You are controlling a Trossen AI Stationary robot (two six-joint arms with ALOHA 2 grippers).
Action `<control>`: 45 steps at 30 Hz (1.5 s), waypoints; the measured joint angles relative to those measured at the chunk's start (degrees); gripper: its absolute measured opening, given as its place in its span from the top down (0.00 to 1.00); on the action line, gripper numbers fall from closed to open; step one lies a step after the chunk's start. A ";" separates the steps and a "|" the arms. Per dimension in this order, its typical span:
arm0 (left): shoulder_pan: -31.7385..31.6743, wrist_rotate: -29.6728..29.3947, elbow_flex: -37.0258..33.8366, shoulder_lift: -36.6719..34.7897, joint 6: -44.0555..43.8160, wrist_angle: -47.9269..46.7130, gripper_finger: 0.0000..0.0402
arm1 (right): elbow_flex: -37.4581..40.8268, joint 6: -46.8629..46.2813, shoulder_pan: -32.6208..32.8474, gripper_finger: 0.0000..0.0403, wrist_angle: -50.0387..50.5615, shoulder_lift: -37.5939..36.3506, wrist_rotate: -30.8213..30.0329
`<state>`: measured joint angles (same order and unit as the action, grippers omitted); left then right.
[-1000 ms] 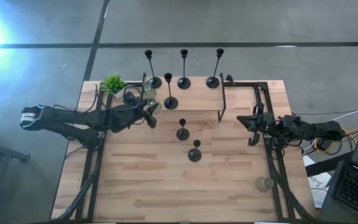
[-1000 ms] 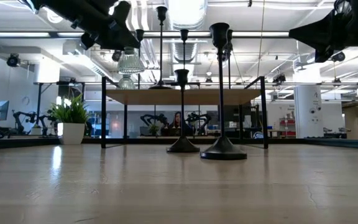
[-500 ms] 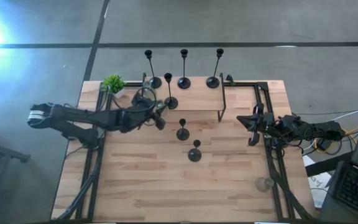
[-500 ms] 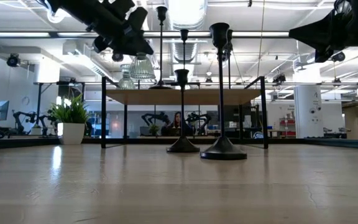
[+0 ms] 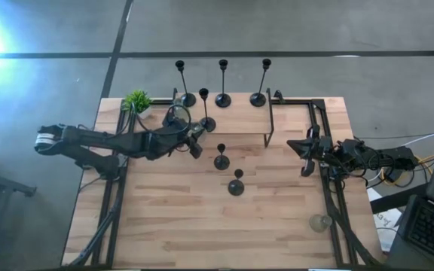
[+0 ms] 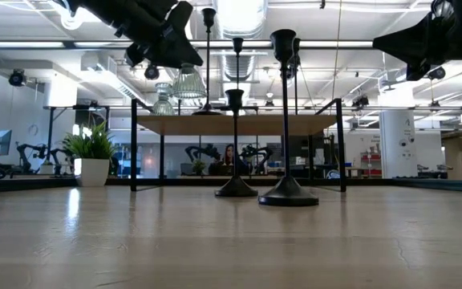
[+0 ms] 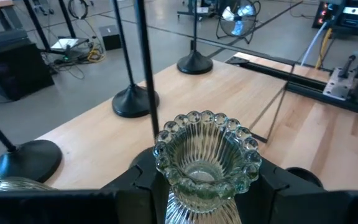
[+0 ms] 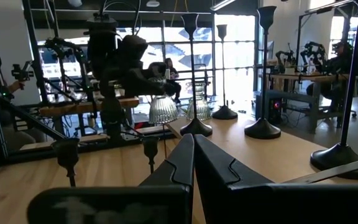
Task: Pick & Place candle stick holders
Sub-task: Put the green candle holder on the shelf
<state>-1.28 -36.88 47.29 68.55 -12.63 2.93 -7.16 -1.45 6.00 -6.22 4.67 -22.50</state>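
Observation:
My left gripper (image 7: 207, 182) is shut on a clear ribbed glass candle holder (image 7: 205, 155) with a beaded rim, above the raised shelf's (image 5: 236, 120) left part. It also shows in the low view (image 6: 187, 81). Another glass holder (image 6: 163, 104) stands on the shelf beside it. Three tall black holders (image 5: 223, 98) stand by their bases along the shelf's far edge, and one more (image 5: 206, 124) nearer. Two short black holders (image 5: 221, 161) (image 5: 236, 187) stand on the table. My right gripper (image 8: 192, 163) is shut and empty, held high at the table's right side (image 5: 305, 154). My left gripper pinches the glass holder between its two fingers (image 7: 143, 180), one on each side of the ribbed body just below the beaded rim (image 7: 166, 163). The fingers come slanting down from the table's left. The holder hangs below the gripper (image 6: 160, 42), clear of the shelf.
A small green potted plant (image 5: 136, 101) stands at the shelf's far left. A further glass holder (image 5: 320, 222) stands near the table's near right corner. Black frame rails run along both table sides (image 5: 330, 188). Bare wood lies in the table's near half (image 5: 202, 226).
My left gripper has carried the glass holder toward the table's right edge, closer to the black holder on the shelf, keeping it lifted clear. Most of the motion came early; it is still moving slowly now.

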 joint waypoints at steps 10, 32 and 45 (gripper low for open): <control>0.04 11.30 0.44 0.92 1.50 2.46 0.66 | 0.00 0.00 0.00 0.98 -0.01 0.00 0.00; -1.23 15.01 17.10 16.22 12.60 2.02 0.66 | 0.00 0.09 0.00 0.98 0.00 0.00 0.00; -6.12 14.41 22.75 21.75 12.96 -1.43 0.66 | 0.00 0.01 0.00 0.98 0.00 0.00 0.00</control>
<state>-7.40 -22.47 70.04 90.30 0.33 1.50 -7.16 -1.44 6.00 -6.22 4.67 -22.51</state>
